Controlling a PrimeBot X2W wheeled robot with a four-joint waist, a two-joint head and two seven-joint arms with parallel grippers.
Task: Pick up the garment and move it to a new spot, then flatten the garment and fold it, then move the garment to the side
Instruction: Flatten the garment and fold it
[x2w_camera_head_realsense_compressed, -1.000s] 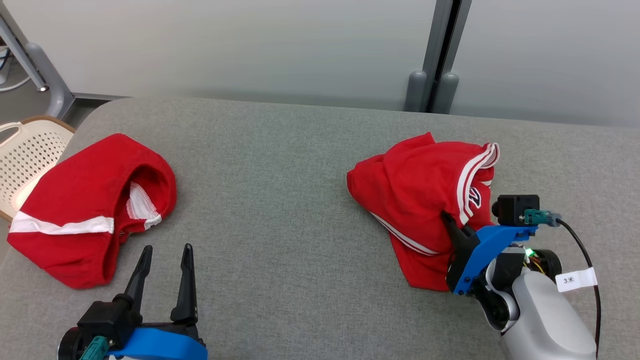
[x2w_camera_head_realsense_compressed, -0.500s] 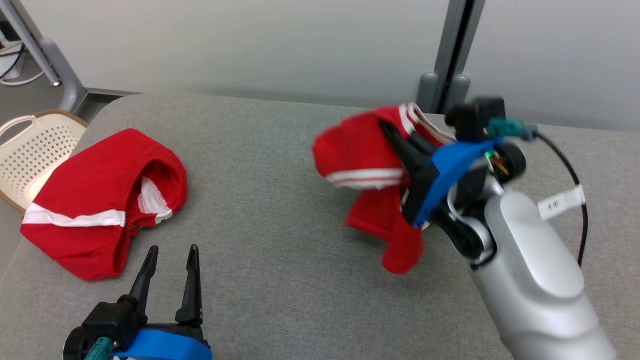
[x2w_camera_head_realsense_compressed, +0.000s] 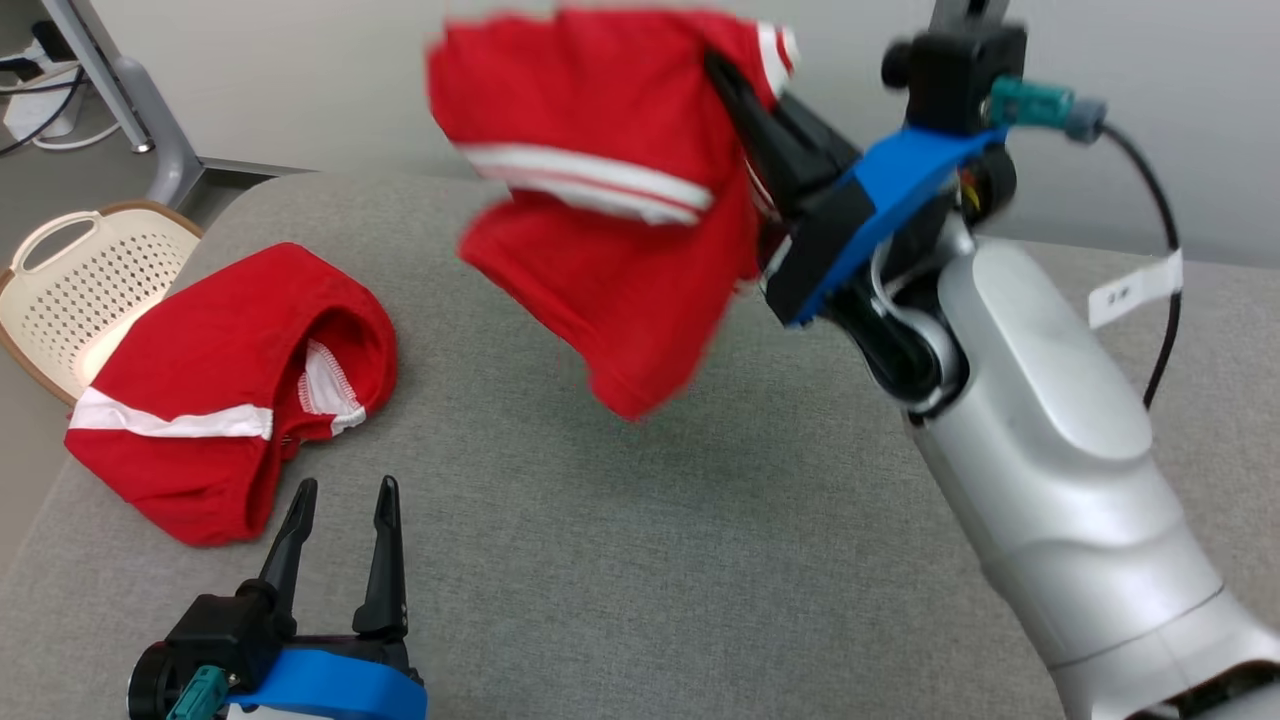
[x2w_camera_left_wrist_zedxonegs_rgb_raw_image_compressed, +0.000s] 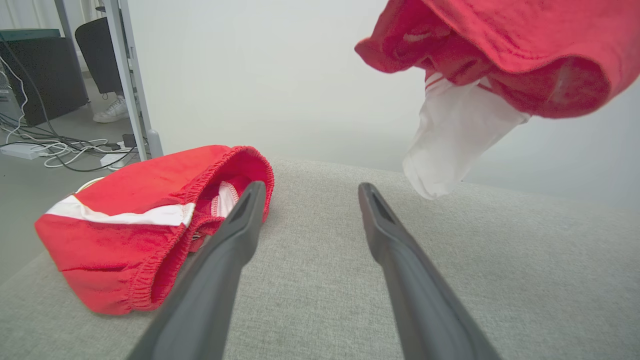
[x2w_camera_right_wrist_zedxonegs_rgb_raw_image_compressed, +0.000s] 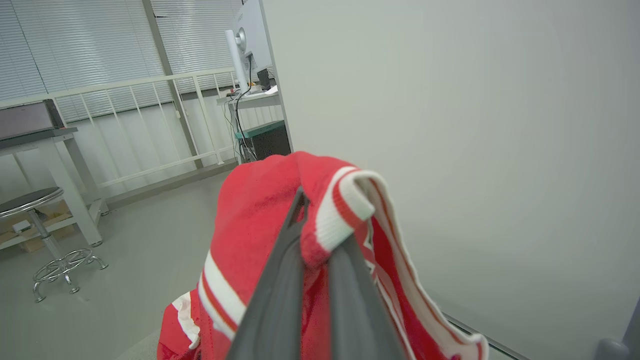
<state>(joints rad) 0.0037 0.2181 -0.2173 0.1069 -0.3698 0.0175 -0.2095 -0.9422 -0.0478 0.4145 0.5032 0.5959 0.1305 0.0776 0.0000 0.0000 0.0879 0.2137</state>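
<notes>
Above grey table (x2w_camera_head_realsense_compressed: 620, 560), right gripper (x2w_camera_head_realsense_compressed: 725, 75) clamped on garment (x2w_camera_head_realsense_compressed: 600, 240), left gripper (x2w_camera_head_realsense_compressed: 345, 485) wide, empty, beside second garment (x2w_camera_head_realsense_compressed: 200, 370)

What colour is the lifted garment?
The garment is red with white stripes; best in head view.

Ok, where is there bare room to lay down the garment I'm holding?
Widest bare patch: mid table, between the lying red garment and the right forearm, below the held garment in the right end effector. Crowded: the left side, where that garment sits just ahead of the open left end effector.
</notes>
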